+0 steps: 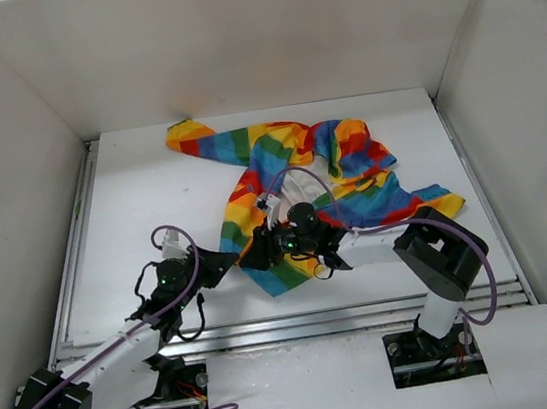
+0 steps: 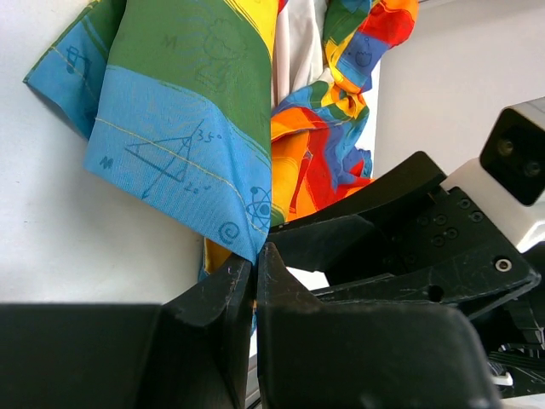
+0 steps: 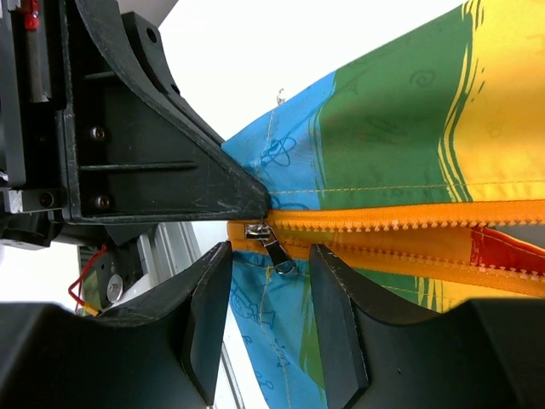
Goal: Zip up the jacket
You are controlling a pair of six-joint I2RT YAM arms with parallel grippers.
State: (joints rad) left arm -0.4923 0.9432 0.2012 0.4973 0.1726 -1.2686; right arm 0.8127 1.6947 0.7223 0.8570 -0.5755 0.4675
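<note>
The jacket (image 1: 295,176) lies spread in rainbow stripes across the middle of the table, its white lining showing at the open front. My left gripper (image 1: 234,260) is shut on the blue bottom hem (image 2: 230,217) beside the zipper's lower end. My right gripper (image 3: 271,256) stands open at that same end. The silver zipper slider (image 3: 259,230) sits at the bottom of the orange zipper tape (image 3: 400,223). Its pull tab (image 3: 278,254) hangs between my right fingers (image 3: 213,307) without touching either. The two tape halves run apart towards the right in the right wrist view.
White walls (image 1: 20,197) box in the table on three sides. An aluminium rail (image 1: 299,322) runs along the near edge just below both grippers. The right gripper's black body (image 2: 400,230) sits close against the left gripper's fingers (image 3: 170,162).
</note>
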